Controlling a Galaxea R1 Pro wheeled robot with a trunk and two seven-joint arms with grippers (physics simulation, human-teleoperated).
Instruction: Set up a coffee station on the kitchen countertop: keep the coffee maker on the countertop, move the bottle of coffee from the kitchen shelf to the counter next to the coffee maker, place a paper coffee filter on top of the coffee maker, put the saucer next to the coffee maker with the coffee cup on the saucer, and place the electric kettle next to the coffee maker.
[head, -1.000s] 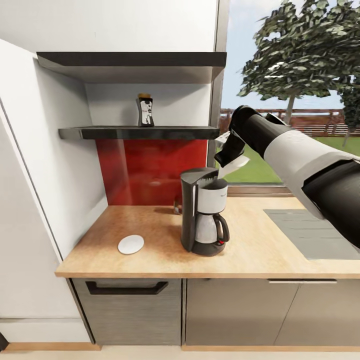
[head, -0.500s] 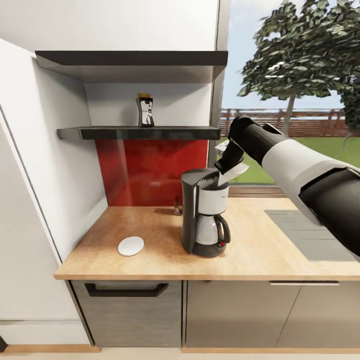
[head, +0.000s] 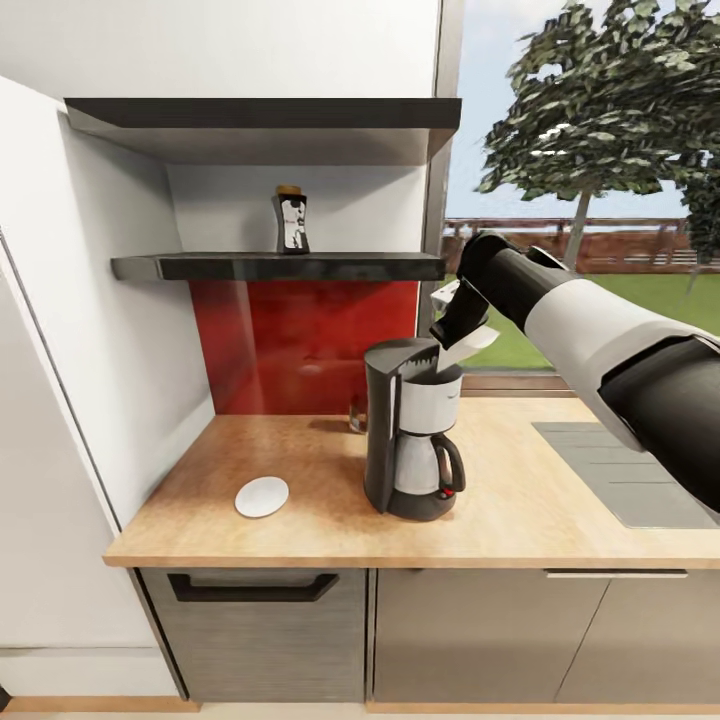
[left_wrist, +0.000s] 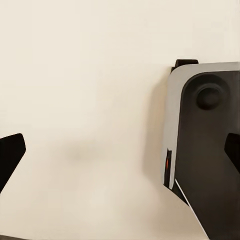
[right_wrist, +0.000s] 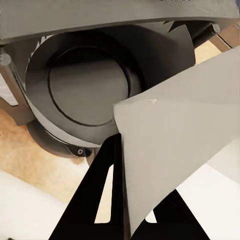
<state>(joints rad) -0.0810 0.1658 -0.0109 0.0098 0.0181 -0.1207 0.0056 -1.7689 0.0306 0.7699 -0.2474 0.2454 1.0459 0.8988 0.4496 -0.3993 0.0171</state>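
One coffee maker (head: 412, 440), black with a white front and glass carafe, stands on my wood-grain worktop (head: 300, 500); one flat round white saucer (head: 262, 496) lies to its left, one small dark bottle of coffee (head: 290, 221) on the glossy black shelf (head: 270, 266). My right arm reaches across, angled down, its pincer (head: 452, 330) clamped on one white paper coffee filter (right_wrist: 175, 150), just above the maker's open top. My left pincer (left_wrist: 120, 155) is spread wide.
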